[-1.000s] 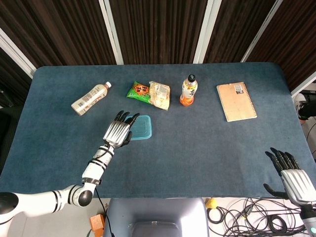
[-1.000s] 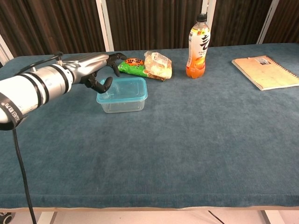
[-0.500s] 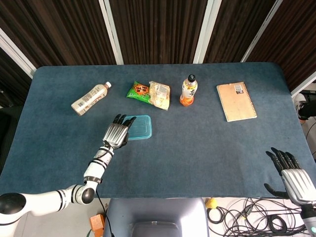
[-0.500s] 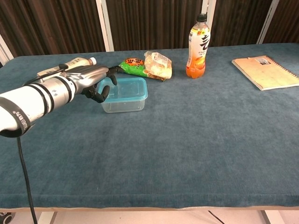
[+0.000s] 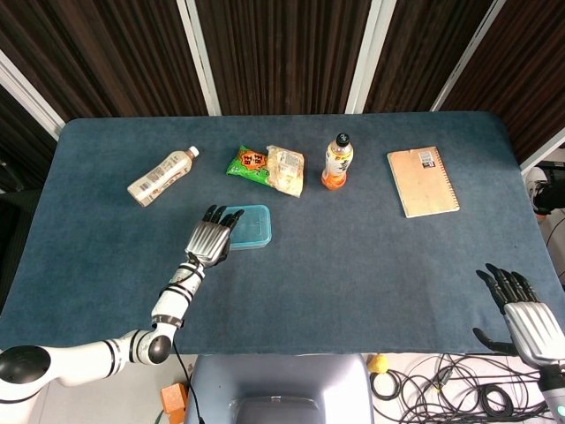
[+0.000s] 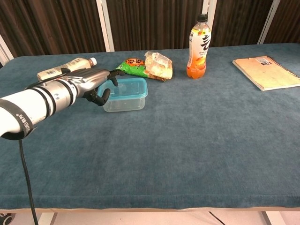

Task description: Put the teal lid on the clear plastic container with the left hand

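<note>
1. The teal lid (image 5: 252, 226) sits on top of the clear plastic container (image 6: 123, 100), which stands on the blue table (image 5: 353, 265) just in front of the green snack packet (image 5: 248, 163)
2. The left hand (image 5: 210, 238) hovers at the container's left edge, fingers spread and holding nothing; its fingertips (image 6: 111, 76) reach to the lid's far-left corner
3. The right hand (image 5: 528, 322) hangs off the table's near right corner, fingers apart and empty
4. Further back lie a white bottle (image 5: 161, 176) on its side, a clear food bag (image 5: 286, 169), an upright orange drink bottle (image 5: 336, 162) and a tan notebook (image 5: 423, 181)
</note>
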You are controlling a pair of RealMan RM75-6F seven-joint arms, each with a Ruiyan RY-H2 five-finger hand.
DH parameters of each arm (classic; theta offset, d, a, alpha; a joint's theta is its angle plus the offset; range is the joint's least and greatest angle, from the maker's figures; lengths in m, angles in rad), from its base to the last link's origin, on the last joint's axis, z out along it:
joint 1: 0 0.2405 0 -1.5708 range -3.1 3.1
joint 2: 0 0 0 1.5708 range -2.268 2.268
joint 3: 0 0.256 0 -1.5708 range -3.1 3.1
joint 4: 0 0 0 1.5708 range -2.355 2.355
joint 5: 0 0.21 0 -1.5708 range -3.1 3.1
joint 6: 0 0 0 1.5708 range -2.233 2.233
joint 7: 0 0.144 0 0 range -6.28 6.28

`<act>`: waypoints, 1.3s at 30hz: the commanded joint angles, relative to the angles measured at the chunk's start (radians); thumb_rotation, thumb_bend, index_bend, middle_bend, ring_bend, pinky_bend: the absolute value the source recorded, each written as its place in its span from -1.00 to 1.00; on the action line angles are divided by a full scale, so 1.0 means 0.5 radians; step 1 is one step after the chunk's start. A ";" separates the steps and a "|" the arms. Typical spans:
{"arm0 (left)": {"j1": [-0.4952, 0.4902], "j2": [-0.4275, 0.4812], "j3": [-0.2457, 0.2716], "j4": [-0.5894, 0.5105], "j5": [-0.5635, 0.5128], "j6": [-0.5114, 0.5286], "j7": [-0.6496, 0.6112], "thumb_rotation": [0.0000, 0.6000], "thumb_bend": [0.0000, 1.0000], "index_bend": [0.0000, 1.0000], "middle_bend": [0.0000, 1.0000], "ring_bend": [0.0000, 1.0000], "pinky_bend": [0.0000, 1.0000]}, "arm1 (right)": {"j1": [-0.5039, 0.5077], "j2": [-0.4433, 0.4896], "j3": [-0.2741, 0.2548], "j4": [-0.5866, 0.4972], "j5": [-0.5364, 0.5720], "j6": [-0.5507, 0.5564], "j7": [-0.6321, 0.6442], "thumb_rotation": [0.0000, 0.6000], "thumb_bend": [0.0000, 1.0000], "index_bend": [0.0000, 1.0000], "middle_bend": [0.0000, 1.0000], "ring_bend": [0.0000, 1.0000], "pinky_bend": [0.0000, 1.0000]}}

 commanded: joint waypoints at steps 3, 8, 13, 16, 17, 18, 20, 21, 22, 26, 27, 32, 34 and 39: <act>-0.001 -0.003 0.004 -0.007 0.002 -0.004 0.017 1.00 0.52 -1.00 -0.44 -0.83 -1.00 | 0.000 -0.002 -0.002 -0.002 -0.002 -0.002 -0.007 1.00 -0.65 -1.00 -1.00 -1.00 -0.96; 0.004 -0.001 0.014 -0.015 -0.001 -0.009 0.037 1.00 0.52 -1.00 -0.40 -0.80 -1.00 | -0.001 -0.003 -0.001 -0.003 0.000 -0.001 -0.011 1.00 -0.65 -1.00 -1.00 -1.00 -0.96; 0.009 -0.003 0.029 -0.015 -0.005 -0.019 0.055 1.00 0.52 -1.00 -0.39 -0.79 -1.00 | 0.003 -0.006 -0.002 -0.005 0.000 -0.009 -0.022 1.00 -0.65 -1.00 -1.00 -1.00 -0.96; 0.010 -0.007 0.035 -0.011 -0.007 -0.027 0.065 1.00 0.52 -1.00 -0.38 -0.79 -1.00 | 0.003 -0.008 -0.001 -0.005 0.002 -0.011 -0.027 1.00 -0.65 -1.00 -1.00 -1.00 -0.96; 0.009 -0.008 0.037 -0.009 -0.009 -0.030 0.069 1.00 0.52 -1.00 -0.38 -0.79 -1.00 | 0.004 -0.008 -0.001 -0.006 0.004 -0.011 -0.028 1.00 -0.65 -1.00 -1.00 -1.00 -0.96; 0.009 -0.009 0.039 -0.007 -0.012 -0.033 0.073 1.00 0.52 -1.00 -0.38 -0.79 -1.00 | 0.004 -0.009 -0.001 -0.006 0.005 -0.012 -0.029 1.00 -0.65 -1.00 -1.00 -1.00 -0.96; 0.010 -0.010 0.042 -0.003 -0.021 -0.041 0.078 1.00 0.52 -1.00 -0.38 -0.79 -1.00 | 0.004 -0.009 -0.001 -0.007 0.005 -0.014 -0.031 1.00 -0.65 -1.00 -1.00 -1.00 -0.96; 0.010 -0.011 0.041 -0.001 -0.024 -0.042 0.080 1.00 0.52 -1.00 -0.38 -0.79 -1.00 | 0.005 -0.009 -0.001 -0.007 0.005 -0.014 -0.032 1.00 -0.65 -1.00 -1.00 -1.00 -0.96; 0.011 -0.011 0.041 0.000 -0.027 -0.044 0.081 1.00 0.52 -1.00 -0.38 -0.79 -1.00 | 0.004 -0.009 -0.001 -0.007 0.004 -0.013 -0.032 1.00 -0.65 -1.00 -1.00 -1.00 -0.96; 0.013 -0.008 0.042 0.002 -0.049 -0.062 0.085 1.00 0.52 -1.00 -0.38 -0.79 -1.00 | 0.004 -0.008 -0.001 -0.008 0.004 -0.013 -0.031 1.00 -0.65 -1.00 -1.00 -1.00 -0.96; 0.012 -0.007 0.042 0.002 -0.055 -0.066 0.088 1.00 0.52 -1.00 -0.38 -0.79 -1.00 | 0.005 -0.008 -0.002 -0.008 0.004 -0.014 -0.032 1.00 -0.65 -1.00 -1.00 -1.00 -0.96; 0.010 -0.004 0.045 -0.003 -0.064 -0.075 0.097 1.00 0.53 -1.00 -0.38 -0.79 -1.00 | 0.006 -0.009 -0.002 -0.009 0.003 -0.015 -0.035 1.00 -0.65 -1.00 -1.00 -1.00 -0.96; 0.010 -0.001 0.047 -0.006 -0.067 -0.079 0.098 1.00 0.53 -1.00 -0.38 -0.79 -1.00 | 0.007 -0.010 -0.002 -0.010 0.003 -0.016 -0.038 1.00 -0.65 -1.00 -1.00 -1.00 -0.96; 0.014 0.009 0.056 -0.017 -0.100 -0.104 0.103 1.00 0.53 -1.00 -0.38 -0.79 -1.00 | 0.008 -0.012 -0.002 -0.012 0.003 -0.019 -0.045 1.00 -0.65 -1.00 -1.00 -1.00 -0.96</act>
